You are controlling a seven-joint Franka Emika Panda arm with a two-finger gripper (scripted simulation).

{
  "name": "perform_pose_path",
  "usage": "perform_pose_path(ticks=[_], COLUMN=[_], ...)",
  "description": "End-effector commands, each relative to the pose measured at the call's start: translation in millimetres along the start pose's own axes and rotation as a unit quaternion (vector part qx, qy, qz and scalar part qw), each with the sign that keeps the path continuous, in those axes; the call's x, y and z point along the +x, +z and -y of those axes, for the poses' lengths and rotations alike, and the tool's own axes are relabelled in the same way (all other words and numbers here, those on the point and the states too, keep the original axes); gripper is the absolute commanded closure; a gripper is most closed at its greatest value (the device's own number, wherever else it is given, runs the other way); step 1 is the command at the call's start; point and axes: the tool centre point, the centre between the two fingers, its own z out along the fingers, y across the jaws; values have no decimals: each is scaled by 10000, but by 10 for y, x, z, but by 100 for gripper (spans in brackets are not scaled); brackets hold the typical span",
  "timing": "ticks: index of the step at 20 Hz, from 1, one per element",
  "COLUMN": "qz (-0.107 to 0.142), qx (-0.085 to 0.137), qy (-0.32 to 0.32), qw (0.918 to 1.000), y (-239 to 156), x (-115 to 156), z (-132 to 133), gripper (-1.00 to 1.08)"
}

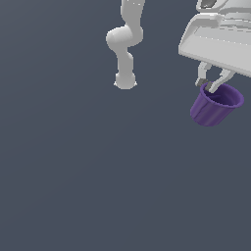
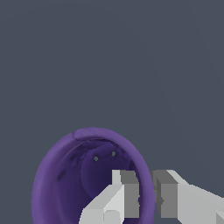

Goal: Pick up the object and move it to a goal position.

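Purple cup (image 1: pixel 214 107) hung tilted near the exterior view's right edge, its rim wall clamped between the jaws of the gripper (image 1: pixel 212 84), apparently lifted, with carrying to the goal seemingly left.

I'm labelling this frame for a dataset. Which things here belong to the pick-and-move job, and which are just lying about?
Belongs to the job:
- purple cup, tilted, its rim wall pinched between the fingers
- gripper, one finger inside the cup, one outside

Just lying about:
- a second white robot arm, in the upper middle of the exterior view; otherwise only the bare grey floor
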Motion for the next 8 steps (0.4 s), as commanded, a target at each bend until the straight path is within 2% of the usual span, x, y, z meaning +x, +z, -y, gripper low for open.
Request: perform_pose_path(ticks=[1, 8], qz=[-2, -6], qx=[7, 6], qy=[3, 4], qw=[10000, 10000], y=[-59, -108], x=[11, 18], z=[34, 68], gripper=[108, 108])
